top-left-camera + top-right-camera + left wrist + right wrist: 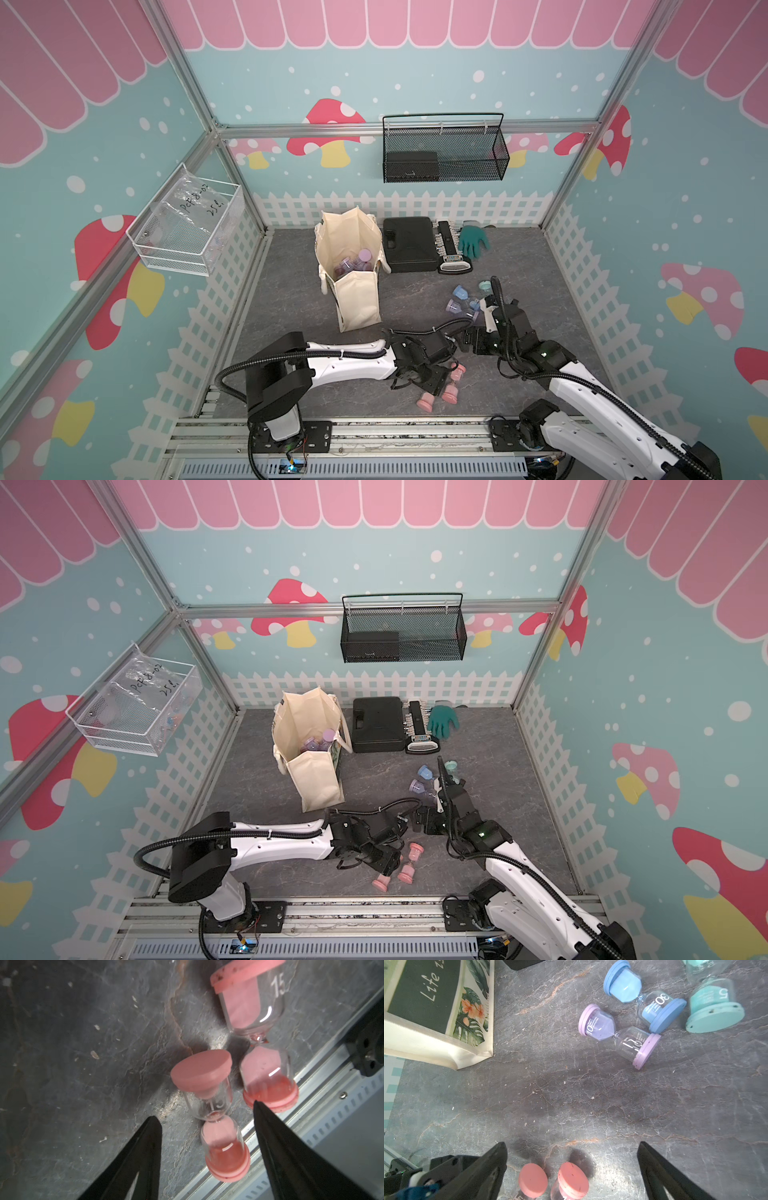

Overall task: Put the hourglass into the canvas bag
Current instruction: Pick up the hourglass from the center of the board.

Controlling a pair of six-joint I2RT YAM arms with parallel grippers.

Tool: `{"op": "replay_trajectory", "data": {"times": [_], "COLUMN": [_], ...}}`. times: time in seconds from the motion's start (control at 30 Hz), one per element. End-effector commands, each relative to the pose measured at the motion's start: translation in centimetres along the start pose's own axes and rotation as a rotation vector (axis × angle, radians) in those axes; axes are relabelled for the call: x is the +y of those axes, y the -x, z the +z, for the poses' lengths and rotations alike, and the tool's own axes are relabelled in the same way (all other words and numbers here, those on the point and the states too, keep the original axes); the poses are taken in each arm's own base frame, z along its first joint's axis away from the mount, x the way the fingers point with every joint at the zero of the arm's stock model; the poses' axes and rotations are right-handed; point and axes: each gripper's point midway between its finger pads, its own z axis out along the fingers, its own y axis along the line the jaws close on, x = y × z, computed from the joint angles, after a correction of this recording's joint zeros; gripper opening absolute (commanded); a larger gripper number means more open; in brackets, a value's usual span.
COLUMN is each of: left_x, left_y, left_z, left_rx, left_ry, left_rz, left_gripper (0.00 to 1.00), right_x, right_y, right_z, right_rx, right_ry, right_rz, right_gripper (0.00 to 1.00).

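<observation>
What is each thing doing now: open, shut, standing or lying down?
canvas bag: upright, open, purple hourglasses inside.
two pink hourglasses: lying down.
blue hourglass: lying down.
purple hourglass on table: lying down.
teal hourglass: lying down.
black case: shut.
left jaws: open, straddling a pink hourglass.
right jaws: open, empty.

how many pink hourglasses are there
2. One pink hourglass lies on the table between the left gripper's open jaws; the second pink hourglass lies right beside it. Others could be hidden in the canvas bag.

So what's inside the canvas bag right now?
Inside the canvas bag, purple hourglasses show; their number is unclear, since the bag's walls hide part of the inside.
</observation>
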Motion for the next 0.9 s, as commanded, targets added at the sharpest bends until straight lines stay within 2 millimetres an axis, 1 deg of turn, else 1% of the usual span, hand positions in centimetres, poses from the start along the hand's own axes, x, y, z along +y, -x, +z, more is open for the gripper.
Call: {"op": "replay_trajectory", "data": {"times": [0.0, 0.1, 0.33, 0.5, 0.87], "left_x": [-0.7, -0.4, 1.6, 2.5, 3.0], "left_y": [0.7, 0.8, 0.4, 0.4, 0.1], "left_z": [0.4, 0.9, 1.6, 1.9, 3.2], "left_rx": [-0.02, -0.019, -0.017, -0.026, -0.019], "left_ry": [0.01, 0.032, 0.148, 0.202, 0.249], "left_rz": [0.01, 0.006, -0.006, -0.027, -0.078], "left_gripper": [0.7, 0.68, 0.64, 0.61, 0.54], "right_x": [-0.7, -0.7, -0.8, -0.7, -0.7], "right_y": [-0.6, -0.7, -0.8, -0.8, -1.1], "right_z": [0.1, 0.1, 0.2, 0.3, 0.6], "right_rx": [0.009, 0.009, 0.008, 0.004, 0.016], "right_ry": [-0.025, -0.024, -0.023, -0.014, -0.011], "right_rz": [0.02, 0.021, 0.026, 0.029, 0.033], "right_gripper": [1.0, 0.99, 1.0, 1.0, 1.0]}}
